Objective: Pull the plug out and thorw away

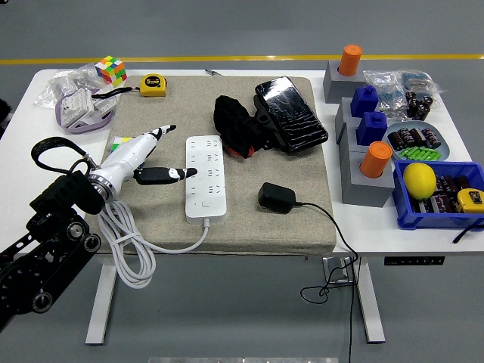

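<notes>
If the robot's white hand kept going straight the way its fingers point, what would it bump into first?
Probably the white power strip. The left hand points right and slightly away across the mat, its thumb already near the strip's left edge. The upper fingers might pass just beyond its far end; depth is hard to judge.

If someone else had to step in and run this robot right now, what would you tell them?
Left robot hand: open, holding nothing, fingers stretched toward the left side of the power strip. Right robot hand: not in view.
Things: the strip lies on the grey mat, with no plug in its sockets. The black plug lies loose on the mat to the strip's right, its cord running off the table's near edge.
Done: plug is out of the strip.
Left: pick the plug up and throw it away; no bin shows in this view.
</notes>
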You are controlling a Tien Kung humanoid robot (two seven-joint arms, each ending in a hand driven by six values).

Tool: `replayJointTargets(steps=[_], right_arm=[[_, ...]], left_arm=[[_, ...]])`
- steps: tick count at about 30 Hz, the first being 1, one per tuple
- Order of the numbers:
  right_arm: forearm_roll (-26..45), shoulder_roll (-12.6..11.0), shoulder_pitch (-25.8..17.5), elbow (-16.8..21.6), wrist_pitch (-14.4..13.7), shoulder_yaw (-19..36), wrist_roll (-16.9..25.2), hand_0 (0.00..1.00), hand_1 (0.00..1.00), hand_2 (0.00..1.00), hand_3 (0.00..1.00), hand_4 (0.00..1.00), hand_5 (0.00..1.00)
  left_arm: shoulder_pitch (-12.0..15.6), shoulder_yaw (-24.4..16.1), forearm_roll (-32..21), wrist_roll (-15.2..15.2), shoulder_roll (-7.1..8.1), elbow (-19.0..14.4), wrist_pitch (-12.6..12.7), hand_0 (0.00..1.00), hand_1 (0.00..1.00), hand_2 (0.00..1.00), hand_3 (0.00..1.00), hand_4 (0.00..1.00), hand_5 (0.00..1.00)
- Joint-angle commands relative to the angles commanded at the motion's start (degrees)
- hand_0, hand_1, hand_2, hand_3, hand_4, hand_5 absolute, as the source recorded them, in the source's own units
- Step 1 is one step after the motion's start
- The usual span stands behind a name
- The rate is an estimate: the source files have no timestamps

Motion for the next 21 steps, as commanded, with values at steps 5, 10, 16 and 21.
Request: replayJointTargets(steps=[5, 10, 16, 21], right_arm=[[-0.01, 0.39, -0.07, 0.02, -0.09, -0.04, 0.07, 0.569, 0.649, 0.671, 0.572, 0.969, 0.514], [-0.23, 0.57, -0.15, -0.07, -0.06, 0.34, -0.07, 0.569, 0.649, 0.671, 0.572, 0.969, 0.514], [-0.38, 0.68, -0.12, -0.01, -0.16, 0.68, -0.14, 0.568, 0.649, 0.671, 0.572, 0.969, 0.514], [-0.22, 0.8, 0.09, 0.1, -0.28, 0.48, -0.05, 0.568, 0.649, 0.671, 0.572, 0.969, 0.514]], left_arm=[[1.02, -1.08, 0.29, 0.23, 0.11, -0.44, -0.32, 0.92, 0.968, 0.959, 0.998, 0.998, 0.629], [1.43, -1.87, 0.48, 0.36, 0.23, -0.81, -0.49, 0.92, 0.968, 0.959, 0.998, 0.998, 0.629], [1.66, -2.22, 0.52, 0.44, 0.14, -0.9, -0.58, 0.915, 0.961, 0.955, 0.998, 0.998, 0.61], [1.85, -2.34, 0.48, 0.54, 0.04, -1.05, -0.86, 0.914, 0.961, 0.956, 0.998, 0.998, 0.608]])
